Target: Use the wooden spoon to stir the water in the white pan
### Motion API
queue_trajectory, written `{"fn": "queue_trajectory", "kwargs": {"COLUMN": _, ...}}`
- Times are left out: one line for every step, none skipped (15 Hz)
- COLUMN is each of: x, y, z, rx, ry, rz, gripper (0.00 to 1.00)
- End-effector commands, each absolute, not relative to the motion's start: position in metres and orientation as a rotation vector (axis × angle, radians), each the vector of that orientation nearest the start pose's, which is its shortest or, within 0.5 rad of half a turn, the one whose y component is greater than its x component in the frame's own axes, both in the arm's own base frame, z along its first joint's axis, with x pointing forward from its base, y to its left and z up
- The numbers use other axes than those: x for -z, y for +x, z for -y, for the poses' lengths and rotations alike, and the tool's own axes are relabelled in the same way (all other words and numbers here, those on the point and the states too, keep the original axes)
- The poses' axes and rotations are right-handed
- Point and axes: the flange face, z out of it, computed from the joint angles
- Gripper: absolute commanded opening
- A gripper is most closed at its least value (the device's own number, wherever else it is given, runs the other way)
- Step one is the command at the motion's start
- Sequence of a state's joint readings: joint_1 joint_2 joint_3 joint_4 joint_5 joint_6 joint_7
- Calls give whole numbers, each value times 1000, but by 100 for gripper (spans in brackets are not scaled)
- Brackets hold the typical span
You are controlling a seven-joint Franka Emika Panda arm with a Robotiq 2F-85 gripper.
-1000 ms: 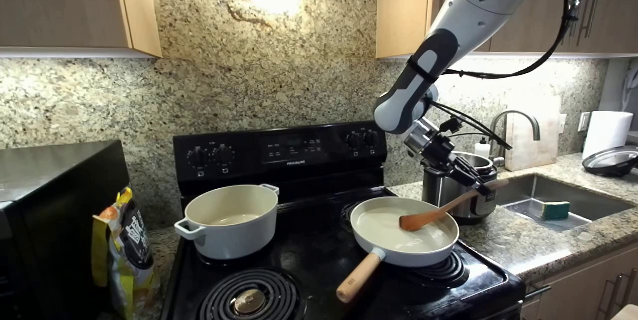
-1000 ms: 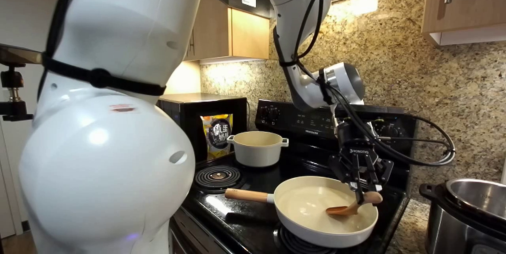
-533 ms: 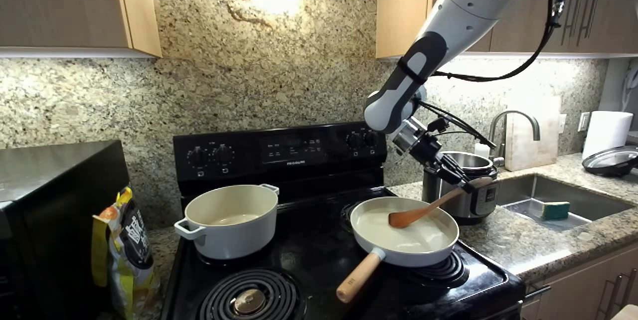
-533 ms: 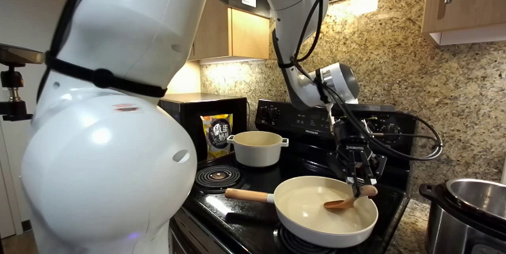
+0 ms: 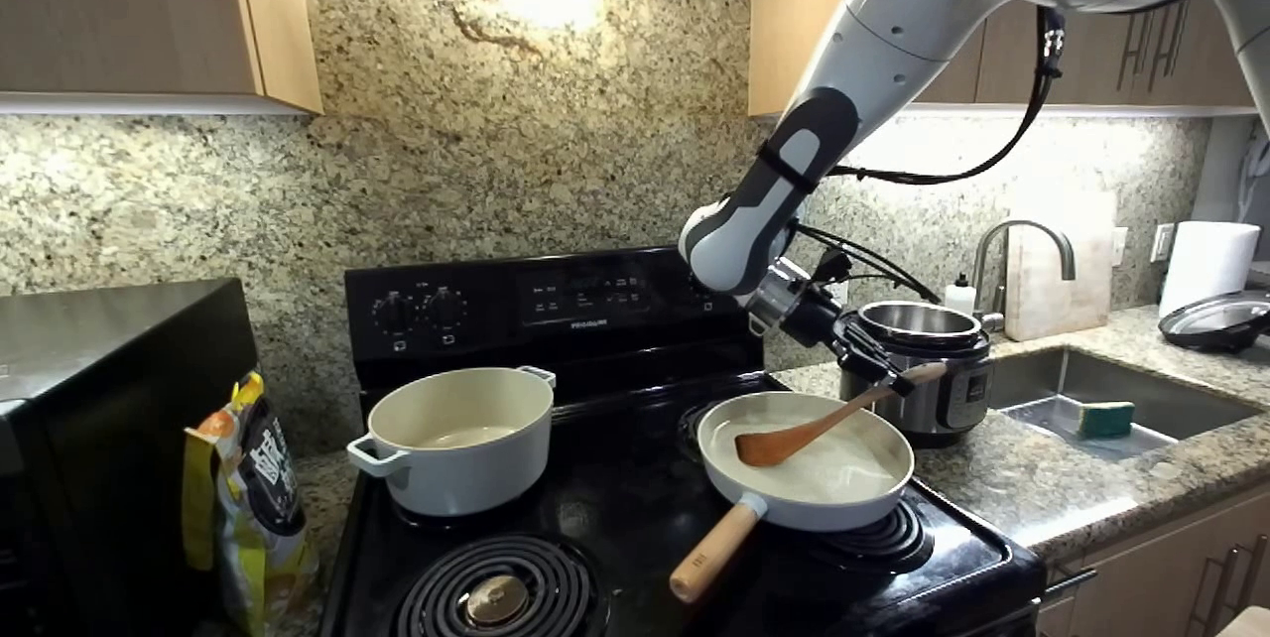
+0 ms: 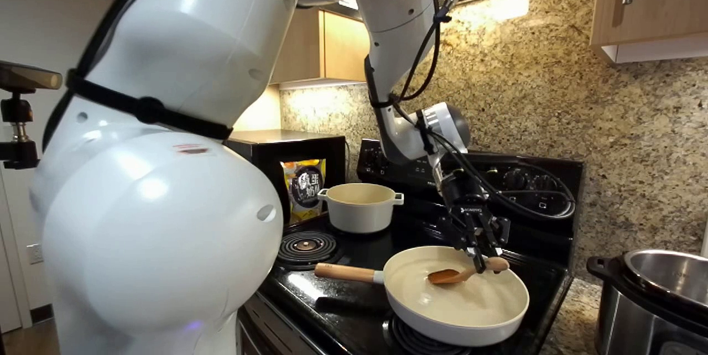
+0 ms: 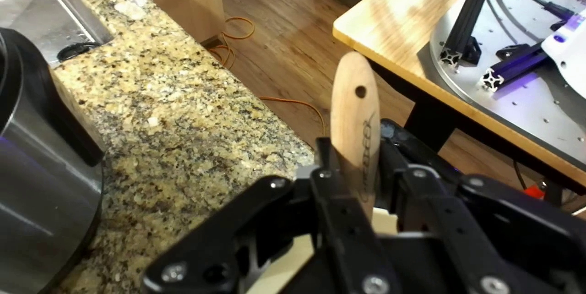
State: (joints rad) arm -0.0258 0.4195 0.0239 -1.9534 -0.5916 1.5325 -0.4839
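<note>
the gripper (image 7: 357,159) has its fingers pressed in on the wooden spoon (image 5: 819,427), pinching the handle toward its far end, so the pale tip with its small hole and lettering pokes out past them in the wrist view. from there the spoon slopes down over the rim into the white pan (image 5: 828,516), its broad, darker head inside, on the side nearer the white pot (image 5: 466,468); whether it touches the pan's floor i can't tell. it should handle as a light, stiff thing, hard to break and kind to the pan's surface, but the handle looks smooth and rounded and could turn or slip if wet. held this high, the long free part works as a lever: drag on the head would try to twist it in the grip. i'd call the hold well placed, above the rim; a little lower might be steadier but would bring the fingers close to the pan's wall. the water (image 5: 843,473) barely shows against the pale inside and should push back only softly. this looks like the stirring itself, so low, slow sweeps seem right. the pan sits on a coil burner (image 5: 883,543) with nothing holding the pan handle (image 5: 716,553), so a hard shove might spin it. farther out, apart from the spoon, stands the steel cooker (image 5: 923,411) on the granite counter (image 7: 183,161).
</note>
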Motion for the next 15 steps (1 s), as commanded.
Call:
{"fn": "queue_trajectory", "kwargs": {"x": -241, "y": 519, "z": 47, "rx": -1653, "ry": -2803, "rz": 1309, "gripper": 7}}
{"fn": "queue_trajectory", "kwargs": {"x": -241, "y": 515, "z": 43, "rx": -1664, "ry": -2790, "rz": 1354, "gripper": 7}}
{"fn": "queue_trajectory", "kwargs": {"x": -240, "y": 512, "z": 39, "rx": -1666, "ry": -2775, "rz": 1411, "gripper": 7}}
{"fn": "queue_trajectory", "kwargs": {"x": -240, "y": 508, "z": 35, "rx": -1664, "ry": -2764, "rz": 1455, "gripper": 7}}
{"fn": "queue_trajectory", "kwargs": {"x": -240, "y": 503, "z": 31, "rx": -1676, "ry": -2749, "rz": 1498, "gripper": 7}}
{"fn": "queue_trajectory", "kwargs": {"x": -239, "y": 498, "z": 28, "rx": -1687, "ry": -2733, "rz": 1538, "gripper": 7}}
{"fn": "queue_trajectory", "kwargs": {"x": -238, "y": 494, "z": 26, "rx": -1694, "ry": -2722, "rz": 1563, "gripper": 7}}
{"fn": "queue_trajectory", "kwargs": {"x": -237, "y": 489, "z": 26, "rx": -1707, "ry": -2712, "rz": 1585, "gripper": 7}}
{"fn": "queue_trajectory", "kwargs": {"x": -235, "y": 485, "z": 26, "rx": -1718, "ry": -2703, "rz": 1594, "gripper": 7}}
{"fn": "queue_trajectory", "kwargs": {"x": -233, "y": 483, "z": 29, "rx": -1718, "ry": -2693, "rz": 1592, "gripper": 7}}
{"fn": "queue_trajectory", "kwargs": {"x": -230, "y": 480, "z": 33, "rx": -1717, "ry": -2691, "rz": 1583, "gripper": 7}}
{"fn": "queue_trajectory", "kwargs": {"x": -227, "y": 477, "z": 38, "rx": -1712, "ry": -2690, "rz": 1565, "gripper": 7}}
{"fn": "queue_trajectory", "kwargs": {"x": -225, "y": 475, "z": 43, "rx": -1709, "ry": -2697, "rz": 1539, "gripper": 7}}
{"fn": "queue_trajectory", "kwargs": {"x": -221, "y": 473, "z": 50, "rx": -1696, "ry": -2708, "rz": 1513, "gripper": 7}}
{"fn": "queue_trajectory", "kwargs": {"x": -218, "y": 473, "z": 57, "rx": -1687, "ry": -2733, "rz": 1468, "gripper": 7}}
